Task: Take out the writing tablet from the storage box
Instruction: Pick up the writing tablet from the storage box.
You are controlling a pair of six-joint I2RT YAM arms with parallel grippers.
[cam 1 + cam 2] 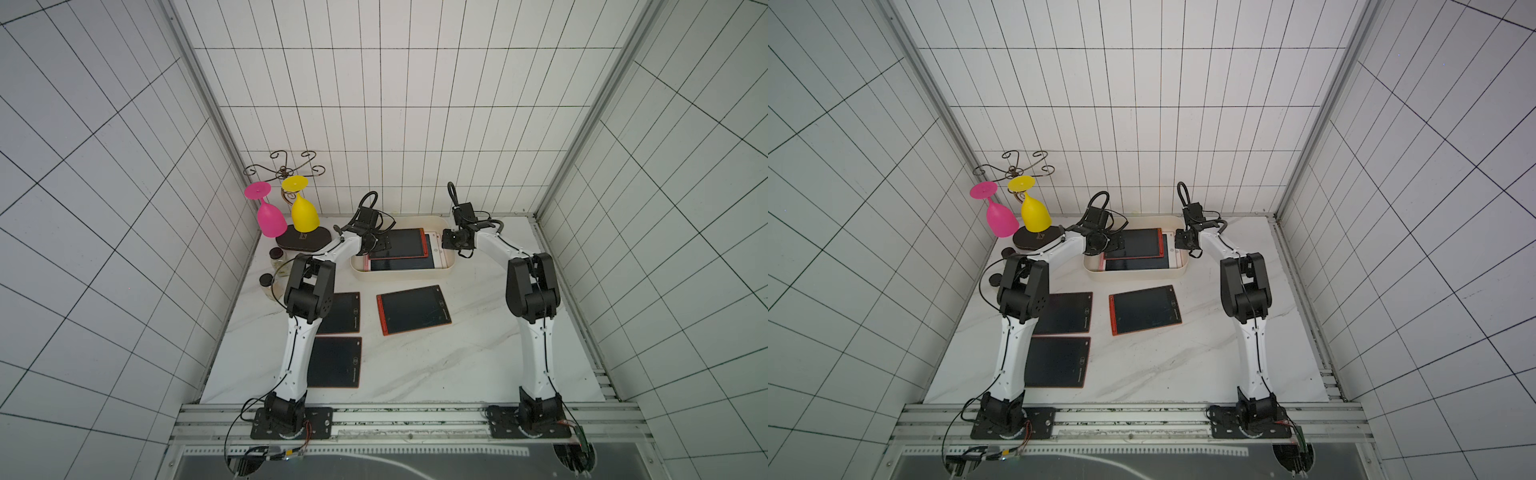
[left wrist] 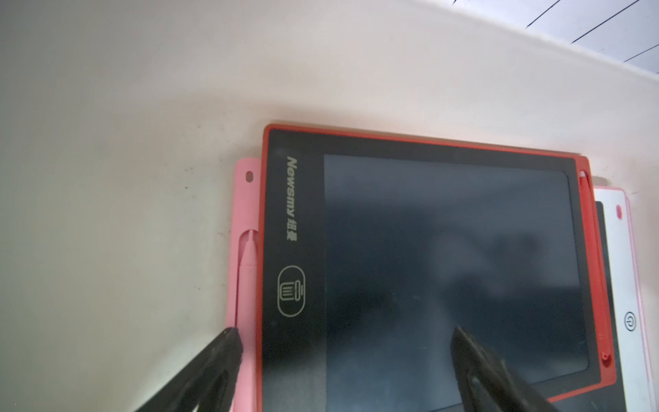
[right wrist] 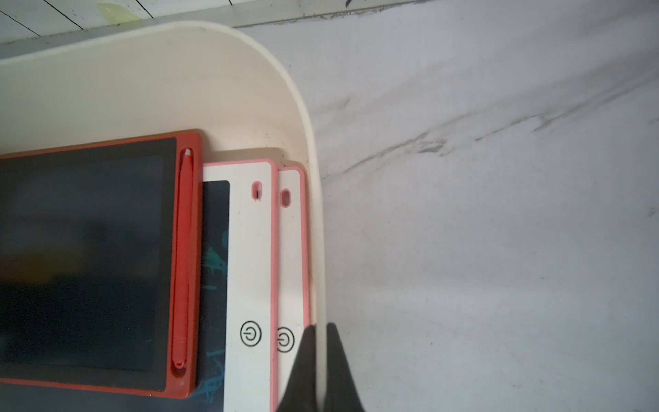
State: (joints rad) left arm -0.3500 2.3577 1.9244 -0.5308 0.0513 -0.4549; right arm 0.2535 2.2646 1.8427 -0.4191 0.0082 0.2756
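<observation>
Marble-look worktop [image 1: 457, 365] carries the cream box [image 1: 399, 275] at its far edge, between the arms, with three loose tablets [image 1: 413, 309] nearer the bases. Inside the box, topmost of several, lies the red tablet [image 2: 445, 249], flat, its long axis running from arm to arm. Left gripper [image 2: 344, 331] hangs wide open over that tablet's left short end, one finger past the edge above a pink tablet [image 2: 246, 249] beneath, the other above the screen. Right gripper [image 3: 321, 326] is closed on the box's right wall. Being nearer, the left arm would likely pinch that short edge.
</observation>
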